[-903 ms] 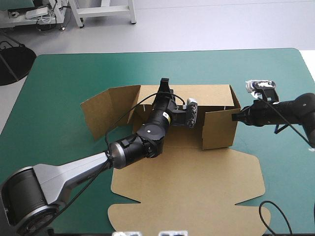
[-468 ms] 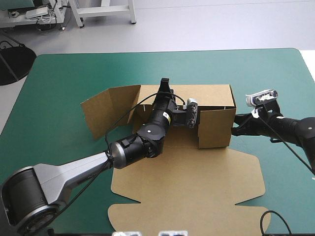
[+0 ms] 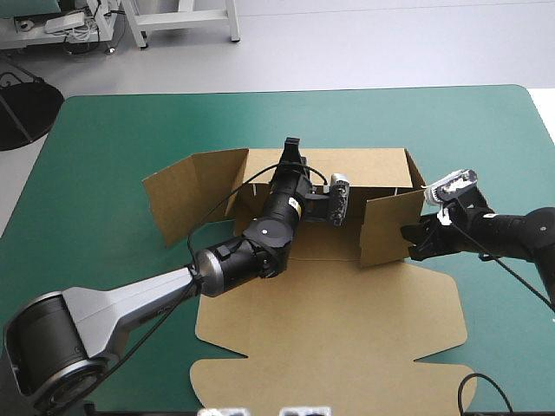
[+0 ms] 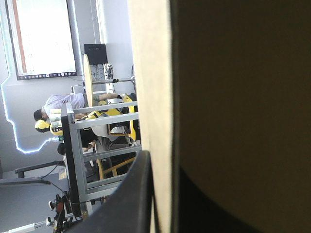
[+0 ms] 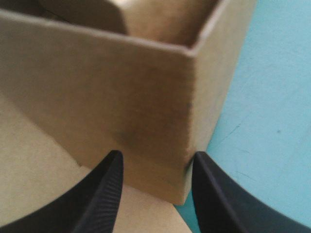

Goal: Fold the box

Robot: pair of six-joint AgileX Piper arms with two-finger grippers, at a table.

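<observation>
Brown box (image 3: 347, 329) mid-frame on teal-green table (image 3: 104, 139), walls partly raised. Left gripper (image 3: 291, 146) jaws clamp back wall. Right gripper (image 5: 156, 154) jaws open, straddling box's right front corner.

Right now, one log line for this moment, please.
box: walls partly raised | left hand: shut on back wall | right hand: open at corner

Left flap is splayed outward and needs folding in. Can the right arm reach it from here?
Probably not. The flap stands on the box's far side from the right gripper, and the left arm lies across the box between them.
</observation>
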